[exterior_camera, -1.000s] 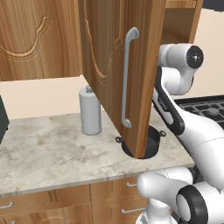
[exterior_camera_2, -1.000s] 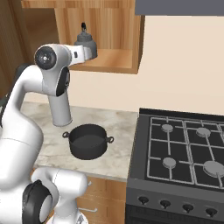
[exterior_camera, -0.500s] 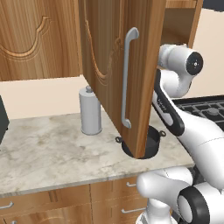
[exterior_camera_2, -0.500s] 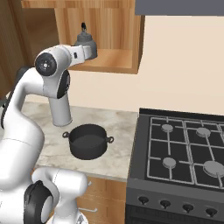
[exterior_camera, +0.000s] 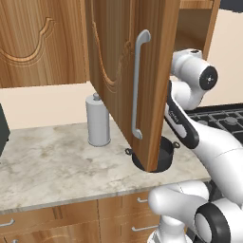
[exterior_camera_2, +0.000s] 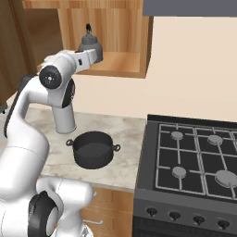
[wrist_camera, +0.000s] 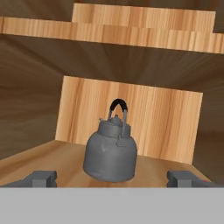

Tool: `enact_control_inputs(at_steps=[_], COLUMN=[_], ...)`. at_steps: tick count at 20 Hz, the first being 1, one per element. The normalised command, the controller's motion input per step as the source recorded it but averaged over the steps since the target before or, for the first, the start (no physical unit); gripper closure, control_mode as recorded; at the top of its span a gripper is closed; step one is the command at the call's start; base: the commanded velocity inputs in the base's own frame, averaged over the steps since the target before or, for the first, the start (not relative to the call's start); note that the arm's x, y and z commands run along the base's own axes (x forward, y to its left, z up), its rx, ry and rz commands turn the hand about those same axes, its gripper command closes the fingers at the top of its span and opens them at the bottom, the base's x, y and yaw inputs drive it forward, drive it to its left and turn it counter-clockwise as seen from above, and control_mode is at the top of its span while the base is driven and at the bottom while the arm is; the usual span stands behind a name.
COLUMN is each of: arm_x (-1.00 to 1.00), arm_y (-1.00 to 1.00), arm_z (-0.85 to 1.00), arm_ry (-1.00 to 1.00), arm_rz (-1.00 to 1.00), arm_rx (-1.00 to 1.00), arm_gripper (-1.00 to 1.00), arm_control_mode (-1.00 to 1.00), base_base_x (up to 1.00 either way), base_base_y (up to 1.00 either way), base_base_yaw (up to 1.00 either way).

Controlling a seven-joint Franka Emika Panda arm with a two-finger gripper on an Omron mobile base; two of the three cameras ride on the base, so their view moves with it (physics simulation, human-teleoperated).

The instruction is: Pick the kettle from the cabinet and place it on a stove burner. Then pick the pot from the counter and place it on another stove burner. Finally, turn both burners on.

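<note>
Base views flank the counter point(exterior_camera: 57, 161); hand view faces the kettle point(wrist_camera: 110, 153) closely.

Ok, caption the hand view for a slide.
Open claw faces the grey kettle standing on the wooden cabinet shelf, not yet gripped.

Grey kettle point(wrist_camera: 110, 154) upright on the wooden cabinet point(wrist_camera: 131, 113) shelf, between wide-spread end effector point(wrist_camera: 113, 178) fingertips.
</note>
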Motion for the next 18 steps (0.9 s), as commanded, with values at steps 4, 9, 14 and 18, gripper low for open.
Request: enact_control_inputs(at_steps=[4,9,14,18], arm_x=[0.14,0.29,0.28,0.37], arm_y=[-0.07,-0.08,0.0,0.0], arm_z=[0.07,0.08,0.0,0.0], arm_ry=[-0.03,0.01,0.0,0.0], arm_rz=[0.01,0.0,0.0,0.0], arm_rx=[0.03,0.08,0.0,0.0], arm_gripper=[-1.0,-1.0,-1.0,-1.0], arm_control_mode=[-1.0,-1.0,-1.0,-1.0], base_base_x=[0.0,0.0,0.0,0.0], base_base_y=[0.0,0.0,0.0,0.0], base_base_yaw=[0.0,0.0,0.0,0.0])
